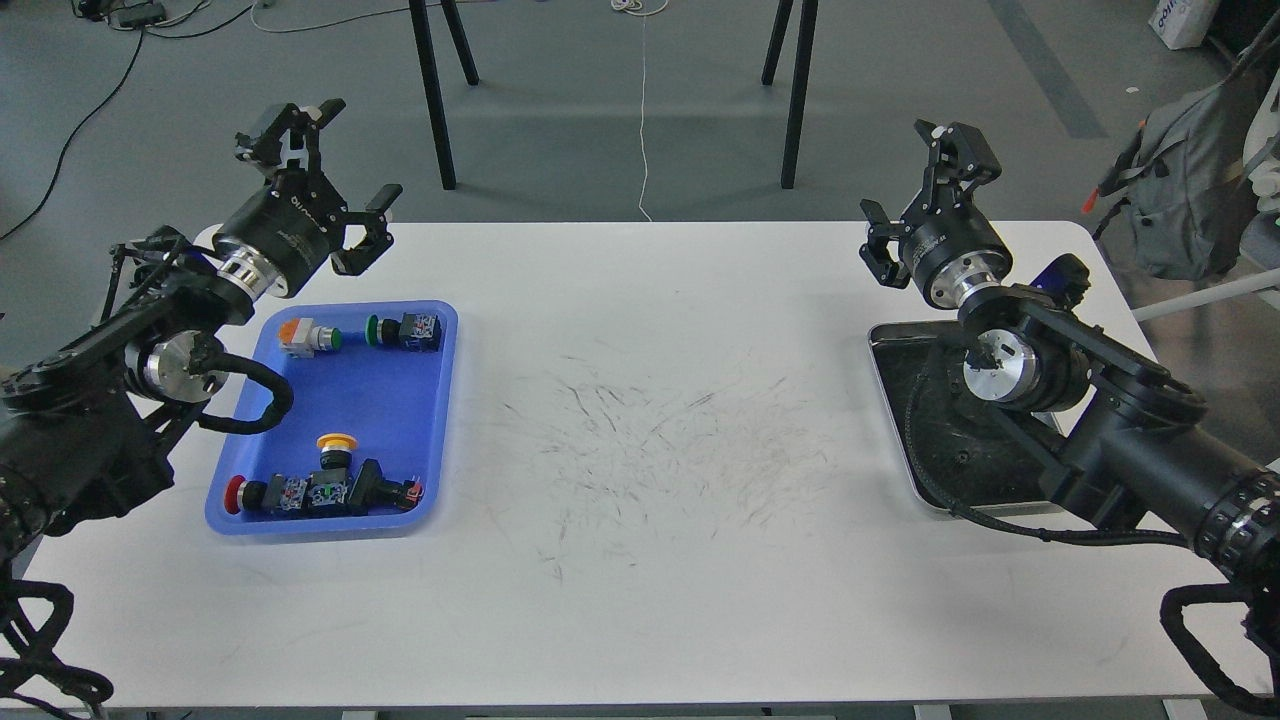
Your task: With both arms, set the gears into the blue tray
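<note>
The blue tray (392, 400) lies on the left side of the white table and holds several coloured-capped push-button switches. My left gripper (335, 168) hovers above and just behind the tray's far edge, open, with nothing between its fingers. My right gripper (916, 196) hangs open and empty above the far end of the steel tray (885, 372) on the right. I cannot make out the gears with certainty: a tiny dark speck (961, 458) shows on the steel tray's dark floor, and my right arm covers much of that tray.
The white table (640, 560) carries scuff marks across its middle. Black stand legs (432, 95) rise behind its far edge. A grey backpack (1190, 190) sits beyond the table's right corner. Cables trail from both arms near the trays.
</note>
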### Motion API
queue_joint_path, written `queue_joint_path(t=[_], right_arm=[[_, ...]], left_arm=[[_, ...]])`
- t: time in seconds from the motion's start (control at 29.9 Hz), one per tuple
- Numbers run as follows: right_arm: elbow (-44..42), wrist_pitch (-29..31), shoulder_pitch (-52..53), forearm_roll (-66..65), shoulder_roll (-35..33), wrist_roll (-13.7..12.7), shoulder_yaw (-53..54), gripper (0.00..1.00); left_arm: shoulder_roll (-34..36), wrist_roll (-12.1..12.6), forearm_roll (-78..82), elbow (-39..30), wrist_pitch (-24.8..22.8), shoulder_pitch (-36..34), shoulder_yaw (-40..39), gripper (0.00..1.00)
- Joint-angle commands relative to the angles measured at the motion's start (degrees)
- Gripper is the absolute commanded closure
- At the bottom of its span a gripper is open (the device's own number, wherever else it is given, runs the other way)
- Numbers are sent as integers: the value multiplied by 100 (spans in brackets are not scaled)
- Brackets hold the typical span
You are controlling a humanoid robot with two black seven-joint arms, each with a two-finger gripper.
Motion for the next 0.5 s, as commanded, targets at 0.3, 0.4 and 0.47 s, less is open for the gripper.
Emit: queue_joint_path(t=[0.3, 0.4, 0.47], right_arm=[[1, 0, 3, 0, 4, 0, 0, 1], [1, 0, -6, 0, 4, 9, 0, 1], [1, 0, -6, 0, 4, 9, 0, 1]], left_arm=[[54, 31, -93, -21, -4, 24, -75, 0], [54, 22, -101, -3, -4, 24, -75, 0], [45, 13, -102, 5, -4, 15, -75, 0]])
